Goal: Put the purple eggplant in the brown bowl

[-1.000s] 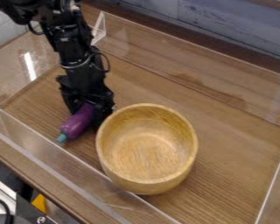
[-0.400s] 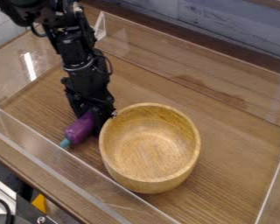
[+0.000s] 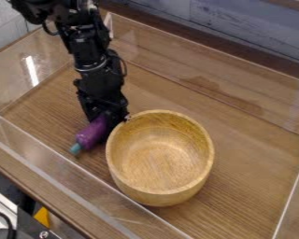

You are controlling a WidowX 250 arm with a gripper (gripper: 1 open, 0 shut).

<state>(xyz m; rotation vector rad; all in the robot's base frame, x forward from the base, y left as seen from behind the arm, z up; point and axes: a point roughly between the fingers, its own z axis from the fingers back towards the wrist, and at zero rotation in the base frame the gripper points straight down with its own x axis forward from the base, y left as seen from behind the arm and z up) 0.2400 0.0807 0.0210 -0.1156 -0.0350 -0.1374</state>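
Observation:
The purple eggplant [image 3: 89,136] lies tilted on the wooden table, its teal stem tip pointing to the lower left and its plump end up under the gripper. My gripper [image 3: 105,119] points straight down, with its black fingers closed around that plump end. The brown bowl [image 3: 157,191] stands upright and empty just right of the eggplant, its rim almost touching the gripper's fingers.
The wooden tabletop [image 3: 246,112] is fenced by low clear plastic walls, one along the front [image 3: 64,187] and one at the back [image 3: 227,56]. The black arm [image 3: 83,47] rises toward the upper left.
The gripper has closed on the eggplant's plump end and shifted slightly right toward the bowl, with the eggplant swinging along. The bowl has barely moved.

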